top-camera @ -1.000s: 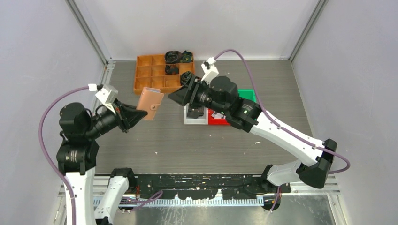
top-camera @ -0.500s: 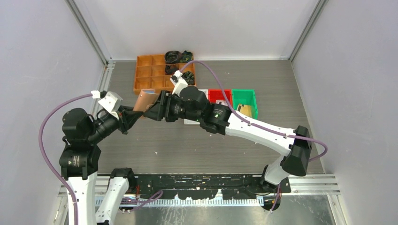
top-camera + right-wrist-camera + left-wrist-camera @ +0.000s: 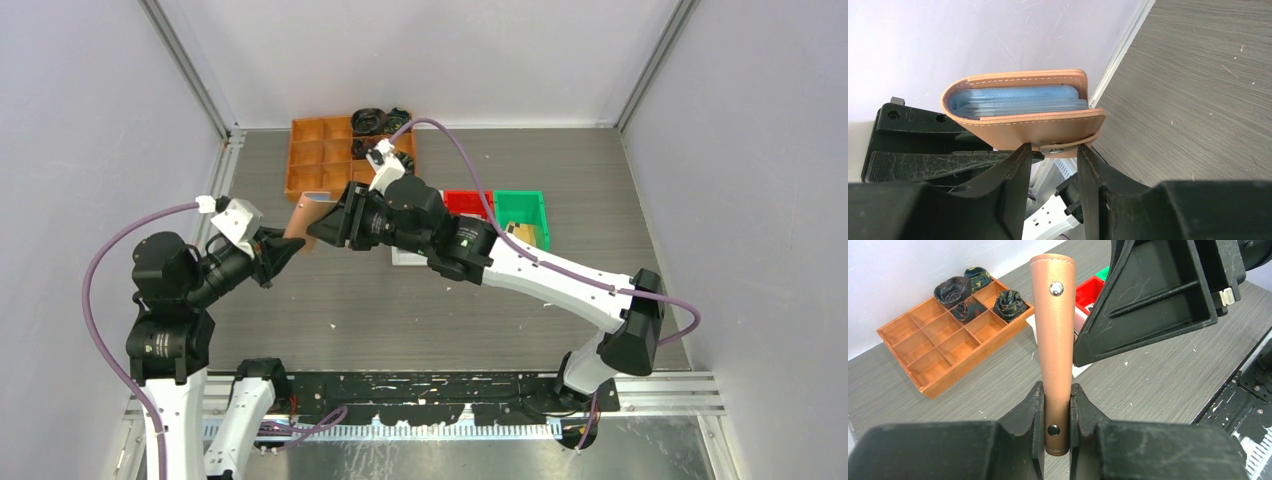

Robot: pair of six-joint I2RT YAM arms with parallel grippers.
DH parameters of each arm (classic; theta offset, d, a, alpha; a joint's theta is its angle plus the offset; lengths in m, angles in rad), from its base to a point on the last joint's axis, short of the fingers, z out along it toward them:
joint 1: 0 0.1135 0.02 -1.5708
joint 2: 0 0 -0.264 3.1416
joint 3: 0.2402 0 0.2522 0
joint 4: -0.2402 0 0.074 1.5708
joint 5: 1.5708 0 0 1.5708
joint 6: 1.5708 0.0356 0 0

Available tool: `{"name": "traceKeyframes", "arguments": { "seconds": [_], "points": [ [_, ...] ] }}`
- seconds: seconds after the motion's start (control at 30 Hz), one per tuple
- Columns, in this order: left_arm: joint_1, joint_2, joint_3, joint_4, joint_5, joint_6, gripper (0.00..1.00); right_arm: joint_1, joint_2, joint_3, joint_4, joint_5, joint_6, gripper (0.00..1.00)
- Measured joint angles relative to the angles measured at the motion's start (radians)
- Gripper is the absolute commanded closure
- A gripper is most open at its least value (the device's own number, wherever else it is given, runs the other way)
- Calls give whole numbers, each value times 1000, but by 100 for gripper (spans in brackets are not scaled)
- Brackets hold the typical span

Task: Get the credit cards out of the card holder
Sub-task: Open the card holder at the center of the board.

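Gripped by its lower end in the left claw (image 3: pixel 1057 396), clenched tight on the leather: the salmon card holder (image 3: pixel 1053 335), upright in the air above the left side of the tabletop (image 3: pixel 420 300). Folded shut, with light blue pockets (image 3: pixel 1018 102) showing along the open edge. Met from the right by the right claw (image 3: pixel 1053 150), fingers astride the strap tab and its snap; cannot tell whether pinching or merely bracketing. Just beyond the holder, the orange tray (image 3: pixel 318 160) with dark coils (image 3: pixel 372 122) in its far-right cells. To the right, beneath the right arm, a red bin (image 3: pixel 462 200) and a green bin (image 3: pixel 520 200). Open tabletop on the near side and at the far right; the wall rail (image 3: pixel 225 160) close beside the left arm. Half a second back, the right claw slightly nearer at the same spot; a second back, just short of the holder by the orange tray's near-right corner, with the holder's flat face turned to the overhead camera.
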Motion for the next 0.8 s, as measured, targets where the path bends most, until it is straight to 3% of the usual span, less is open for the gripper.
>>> {"name": "traceKeyframes", "arguments": {
  "seconds": [0.17, 0.43, 0.8],
  "points": [
    [0, 0, -5, -2, 0, 10, 100, 0, 11, 24, -33, 18, -3, 69],
    [3, 0, -5, -14, -25, 32, 100, 3, 35, 57, -73, 21, 0, 98],
    [3, -4, -6, -15, -31, 36, 100, 5, 30, 47, -76, 28, -4, 99]
  ]
}}
